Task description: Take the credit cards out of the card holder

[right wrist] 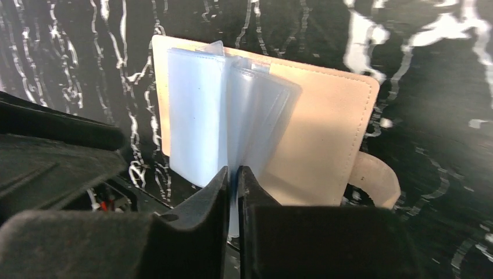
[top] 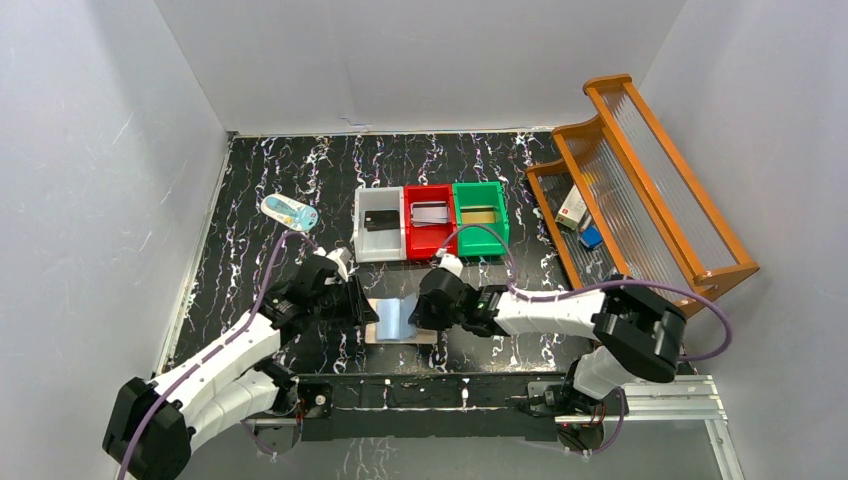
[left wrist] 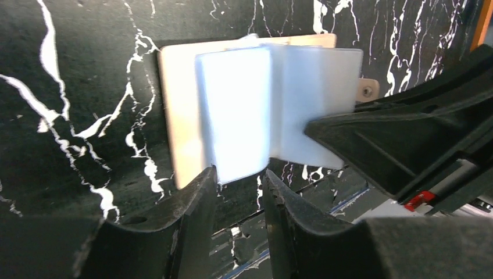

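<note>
The beige card holder (top: 398,322) lies open on the black marbled table between both grippers, its pale blue pockets (left wrist: 235,110) fanned upward. My right gripper (right wrist: 232,170) is shut on the lower edge of one thin pocket leaf (right wrist: 256,116). From the left, the open left gripper (left wrist: 238,174) has its tips at the near edge of another pocket. I cannot tell whether any pocket holds a card. Credit cards lie in the bins: black (top: 381,221), grey (top: 430,213), gold (top: 480,214).
White (top: 362,240), red (top: 412,243) and green (top: 500,235) bins stand in a row behind the holder. A wooden rack (top: 650,170) with small boxes fills the right side. A blue-white packet (top: 290,212) lies at the back left. A metal rail (top: 480,392) runs along the near edge.
</note>
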Robot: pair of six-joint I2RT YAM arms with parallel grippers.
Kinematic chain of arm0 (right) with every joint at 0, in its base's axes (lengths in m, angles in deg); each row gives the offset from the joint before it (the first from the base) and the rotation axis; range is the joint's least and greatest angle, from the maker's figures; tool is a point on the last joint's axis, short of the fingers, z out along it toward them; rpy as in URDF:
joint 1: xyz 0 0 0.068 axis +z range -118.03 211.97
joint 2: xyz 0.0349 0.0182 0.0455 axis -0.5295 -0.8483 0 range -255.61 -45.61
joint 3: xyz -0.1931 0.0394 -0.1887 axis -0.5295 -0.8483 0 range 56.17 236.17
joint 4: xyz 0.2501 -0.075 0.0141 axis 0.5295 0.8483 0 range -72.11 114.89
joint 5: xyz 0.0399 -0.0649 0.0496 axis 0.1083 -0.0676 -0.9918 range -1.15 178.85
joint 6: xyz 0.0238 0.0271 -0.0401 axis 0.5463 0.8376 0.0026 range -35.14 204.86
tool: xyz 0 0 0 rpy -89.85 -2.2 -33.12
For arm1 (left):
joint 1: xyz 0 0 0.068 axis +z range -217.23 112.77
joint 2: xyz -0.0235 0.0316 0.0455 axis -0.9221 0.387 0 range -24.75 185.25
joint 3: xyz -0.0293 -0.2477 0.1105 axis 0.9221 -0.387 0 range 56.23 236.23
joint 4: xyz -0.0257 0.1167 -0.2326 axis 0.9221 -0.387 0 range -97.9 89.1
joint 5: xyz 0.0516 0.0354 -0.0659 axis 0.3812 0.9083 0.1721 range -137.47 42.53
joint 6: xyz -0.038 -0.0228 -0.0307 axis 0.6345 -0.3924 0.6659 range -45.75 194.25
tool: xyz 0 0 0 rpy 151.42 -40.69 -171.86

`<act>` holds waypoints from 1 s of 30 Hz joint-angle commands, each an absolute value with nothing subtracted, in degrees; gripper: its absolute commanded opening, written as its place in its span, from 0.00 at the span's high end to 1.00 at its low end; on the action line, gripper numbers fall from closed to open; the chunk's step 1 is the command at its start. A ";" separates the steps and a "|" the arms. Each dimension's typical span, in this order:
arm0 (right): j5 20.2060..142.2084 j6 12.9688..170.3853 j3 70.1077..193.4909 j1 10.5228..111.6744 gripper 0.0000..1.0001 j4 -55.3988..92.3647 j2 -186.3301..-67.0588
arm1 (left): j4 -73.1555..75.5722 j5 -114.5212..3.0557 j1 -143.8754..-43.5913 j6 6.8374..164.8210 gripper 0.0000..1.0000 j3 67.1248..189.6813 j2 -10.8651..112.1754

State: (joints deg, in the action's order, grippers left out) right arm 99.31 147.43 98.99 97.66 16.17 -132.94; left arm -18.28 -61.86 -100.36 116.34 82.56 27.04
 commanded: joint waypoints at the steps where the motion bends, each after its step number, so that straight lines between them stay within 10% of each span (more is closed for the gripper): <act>1: 106.44 146.95 97.87 97.30 0.77 24.41 -127.18 | -24.65 -57.62 -100.55 115.17 0.64 85.52 25.16; 7: 113.84 146.08 99.44 96.50 0.48 36.85 -120.87 | -26.12 -57.26 -100.50 114.14 0.53 87.99 25.08; 30: 89.53 137.16 109.92 96.75 0.65 19.31 -144.19 | -29.86 -50.37 -100.56 114.29 0.45 89.96 17.39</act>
